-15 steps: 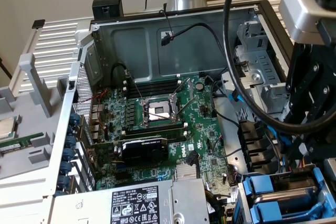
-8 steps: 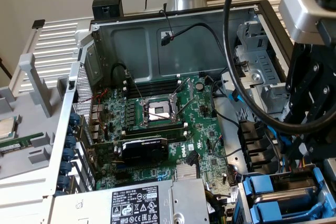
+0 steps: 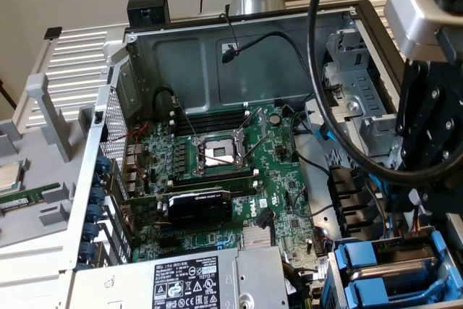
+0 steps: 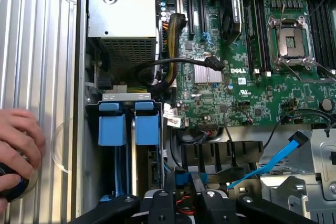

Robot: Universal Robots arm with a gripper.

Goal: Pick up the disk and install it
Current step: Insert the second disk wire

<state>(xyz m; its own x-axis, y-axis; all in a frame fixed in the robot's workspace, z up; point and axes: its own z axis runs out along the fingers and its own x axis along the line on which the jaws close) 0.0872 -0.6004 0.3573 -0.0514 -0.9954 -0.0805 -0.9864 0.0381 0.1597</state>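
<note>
Two blue-fronted drive trays point(image 4: 128, 128) sit side by side in the drive bay point(image 3: 383, 269) at the case's near corner, on the exterior view's right. The right-hand one in the wrist view carries the disk; its silver metal edge shows. My black gripper point(image 3: 423, 193) hangs just above the case, behind that bay. In the wrist view the gripper point(image 4: 184, 205) is beside the trays, over a slotted black cage and a small blue part, and touches neither tray.
A person's hand point(image 4: 18, 153) rests on the ribbed metal surface point(image 4: 37, 51) outside the case, around a dark round object. Inside lie the motherboard point(image 3: 217, 179), an open processor socket point(image 3: 217, 153), a power supply point(image 3: 195, 284), a blue cable point(image 4: 273, 163) and thick black cables point(image 3: 340, 128).
</note>
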